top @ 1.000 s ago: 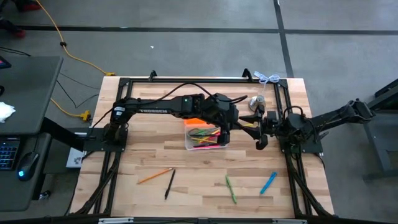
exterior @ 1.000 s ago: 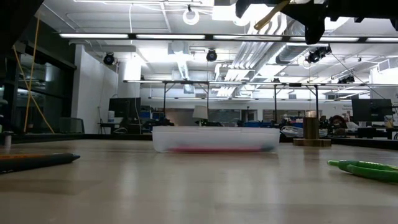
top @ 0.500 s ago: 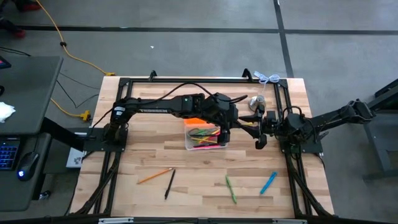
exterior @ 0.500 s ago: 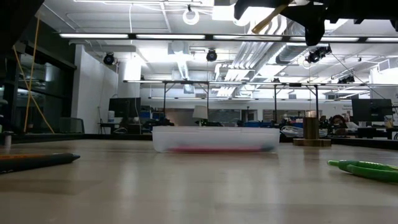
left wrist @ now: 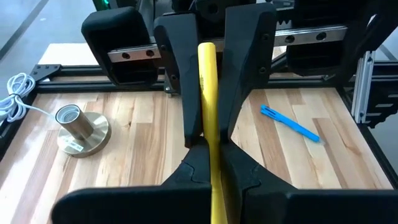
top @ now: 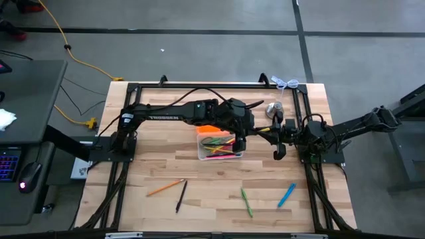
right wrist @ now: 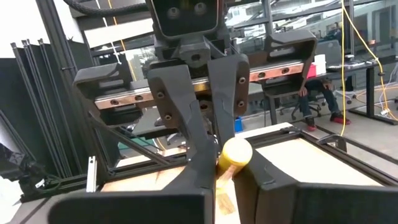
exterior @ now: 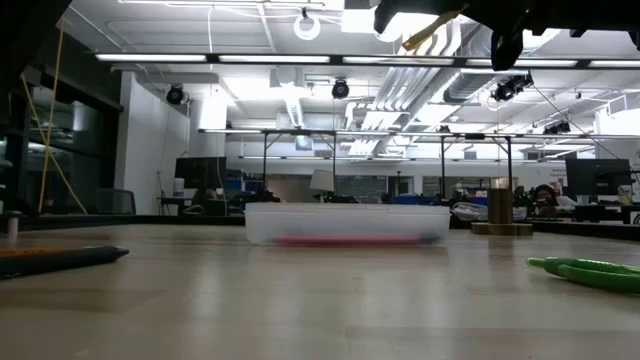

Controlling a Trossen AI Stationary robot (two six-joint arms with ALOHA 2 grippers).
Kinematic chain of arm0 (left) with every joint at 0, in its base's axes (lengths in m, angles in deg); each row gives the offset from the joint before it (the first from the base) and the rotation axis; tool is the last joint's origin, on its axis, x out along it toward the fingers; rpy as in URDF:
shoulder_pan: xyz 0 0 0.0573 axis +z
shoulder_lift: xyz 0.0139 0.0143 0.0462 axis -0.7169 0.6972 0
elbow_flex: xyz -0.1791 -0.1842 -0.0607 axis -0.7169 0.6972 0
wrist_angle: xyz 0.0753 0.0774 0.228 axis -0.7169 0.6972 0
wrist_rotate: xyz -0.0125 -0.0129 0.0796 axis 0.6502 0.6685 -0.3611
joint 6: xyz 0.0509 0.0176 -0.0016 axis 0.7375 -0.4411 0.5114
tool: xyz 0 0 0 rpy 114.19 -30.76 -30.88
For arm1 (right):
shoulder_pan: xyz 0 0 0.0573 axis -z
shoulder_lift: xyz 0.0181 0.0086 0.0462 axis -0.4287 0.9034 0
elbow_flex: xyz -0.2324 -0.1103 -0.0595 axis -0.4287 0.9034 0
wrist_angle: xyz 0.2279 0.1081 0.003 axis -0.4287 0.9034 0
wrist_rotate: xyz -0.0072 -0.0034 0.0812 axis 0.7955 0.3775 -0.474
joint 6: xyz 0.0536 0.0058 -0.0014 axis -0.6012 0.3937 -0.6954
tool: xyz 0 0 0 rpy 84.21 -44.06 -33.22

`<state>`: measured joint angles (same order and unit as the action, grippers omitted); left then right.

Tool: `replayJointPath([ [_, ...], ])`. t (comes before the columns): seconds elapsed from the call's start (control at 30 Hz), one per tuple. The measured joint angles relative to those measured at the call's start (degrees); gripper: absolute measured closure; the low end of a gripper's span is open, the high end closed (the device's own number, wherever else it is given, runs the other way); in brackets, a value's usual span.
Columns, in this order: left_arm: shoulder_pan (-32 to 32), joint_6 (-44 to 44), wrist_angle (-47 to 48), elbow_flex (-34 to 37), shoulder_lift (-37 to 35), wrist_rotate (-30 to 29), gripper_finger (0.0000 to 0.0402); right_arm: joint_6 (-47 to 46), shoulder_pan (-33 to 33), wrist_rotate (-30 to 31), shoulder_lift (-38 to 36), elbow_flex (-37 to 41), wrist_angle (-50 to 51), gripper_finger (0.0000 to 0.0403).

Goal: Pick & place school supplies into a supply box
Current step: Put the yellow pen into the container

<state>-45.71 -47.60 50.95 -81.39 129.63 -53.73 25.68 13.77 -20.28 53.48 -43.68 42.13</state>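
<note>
Wood table (top: 199, 169), reading left to right in the high view.

Left arm reaches from its base at the left edge across to mid-table. Loose on the near half of the table: orange pencil (top: 165, 188), then a black pen (top: 180, 196) just beside it, not touching as far as I can tell.

Box (top: 220, 146) is mid-table, orange lid (top: 208, 129) swung open on its far side. Pink, green and yellow sticks lie inside it. Low view shows the box flat on the table with a pink strip along its bottom.

Left gripper (left wrist: 216, 167) is in the air over the box's right end, jaws clamped on a yellow pen (left wrist: 208, 93). The pen runs out from it toward the right arm, so it is off the table and not in the box. It hangs above the gap just right of the box.

Right gripper (right wrist: 225, 163) faces the left one head-on. Its jaws are closed onto the other end of the same pen, and both wrist views show fingers touching it on both sides. So both grippers hold the pen at once. Low view has both at the top edge, the pen tilted.

Further right: a green pen (top: 246, 201) and a blue pen (top: 286, 194) lie on the near side, well apart from the box. Round metal base with a hollow socket stands on the far side, with a white cable (top: 287, 83) at the far right corner.
</note>
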Motion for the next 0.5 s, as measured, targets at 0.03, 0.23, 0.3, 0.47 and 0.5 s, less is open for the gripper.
replayJointPath([
  [0.03,0.01,0.00,-0.08,0.00,-0.02,0.04,0.0365,0.00,0.00,-0.02,-0.13,0.00,0.02,0.0392],
  [0.23,0.01,-0.24,-0.27,-0.02,-0.01,0.17,0.0365,-0.17,0.00,0.00,-0.73,0.04,-0.06,0.0392],
  [0.3,0.00,-0.24,-0.06,-0.03,-0.01,0.28,0.0362,-0.17,0.00,-0.02,-0.73,0.04,-0.15,0.0393],
  [0.47,-0.03,-0.19,0.44,-0.09,-0.01,0.29,0.0338,-0.32,0.00,-0.13,-0.72,0.04,-0.22,0.0393],
  [0.5,-0.03,-0.15,0.42,-0.09,0.01,0.24,0.0330,-0.42,0.00,-0.13,-0.73,0.04,-0.24,0.0393],
])
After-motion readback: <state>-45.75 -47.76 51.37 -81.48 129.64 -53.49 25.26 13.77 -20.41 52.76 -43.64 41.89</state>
